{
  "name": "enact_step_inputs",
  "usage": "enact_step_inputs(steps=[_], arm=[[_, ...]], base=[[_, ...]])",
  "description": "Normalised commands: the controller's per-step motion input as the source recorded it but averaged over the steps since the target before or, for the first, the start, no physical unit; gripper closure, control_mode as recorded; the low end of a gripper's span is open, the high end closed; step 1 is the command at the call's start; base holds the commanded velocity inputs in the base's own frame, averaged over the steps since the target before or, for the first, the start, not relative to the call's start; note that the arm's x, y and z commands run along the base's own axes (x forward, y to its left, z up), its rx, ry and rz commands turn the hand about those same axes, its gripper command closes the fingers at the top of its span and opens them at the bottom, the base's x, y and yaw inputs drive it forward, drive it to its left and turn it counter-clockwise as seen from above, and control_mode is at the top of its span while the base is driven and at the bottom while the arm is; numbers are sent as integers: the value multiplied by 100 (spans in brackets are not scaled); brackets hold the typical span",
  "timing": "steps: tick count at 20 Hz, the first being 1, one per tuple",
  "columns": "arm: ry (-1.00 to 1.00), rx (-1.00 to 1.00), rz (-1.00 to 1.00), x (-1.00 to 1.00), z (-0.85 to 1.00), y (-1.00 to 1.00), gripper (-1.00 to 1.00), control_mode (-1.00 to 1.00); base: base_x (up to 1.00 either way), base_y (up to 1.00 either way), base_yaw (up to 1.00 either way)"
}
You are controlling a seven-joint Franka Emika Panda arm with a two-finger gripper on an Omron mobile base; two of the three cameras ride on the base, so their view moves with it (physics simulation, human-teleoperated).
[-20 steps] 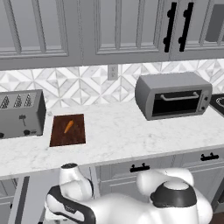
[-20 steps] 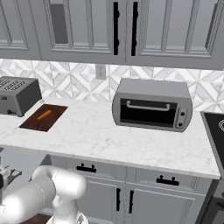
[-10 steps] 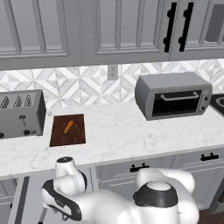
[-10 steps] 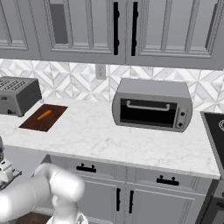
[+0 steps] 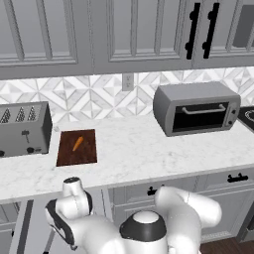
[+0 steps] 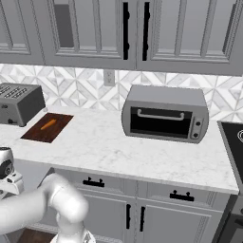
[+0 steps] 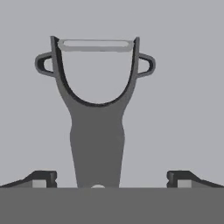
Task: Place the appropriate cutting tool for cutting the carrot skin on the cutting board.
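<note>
The grey metal peeler (image 7: pixel 97 131) lies flat on a plain grey surface in the hand view, forked head and blade pointing away from me. My gripper (image 7: pixel 111 178) is open, and its fingertips (image 7: pixel 43 177) stand wide on either side of the stubby handle without touching it. The small orange carrot (image 5: pixel 77 144) rests on the dark reddish-brown cutting board (image 5: pixel 74 156), which lies on the white marble counter beside the toaster. From the right base view the carrot (image 6: pixel 48 124) and the board (image 6: pixel 40 135) sit at the left. My arm bends down below the counter's front edge at the left.
A grey slotted toaster (image 5: pixel 22 130) stands left of the board. A toaster oven (image 5: pixel 196 106) sits on the counter to the right, with a stove corner (image 6: pixel 235 137) beyond it. Grey drawers and cabinet doors (image 6: pixel 137 209) run under the counter.
My arm has swung further left and low in front of the cabinets. The carrot, board and appliances have not moved.
</note>
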Motion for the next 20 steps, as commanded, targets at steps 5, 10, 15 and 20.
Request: enact_step_inputs(steps=[5,10,15,20], arm=[[0,-1,0,9,-37,3,-100,-100],[2,0,0,0,-49,0,-100,-100],[4,0,0,0,-59,9,100,-100],[0,0,0,-18,-33,2,100,-100]], base=[[0,0,0],[0,0,0],[0,0,0],[0,0,0]])
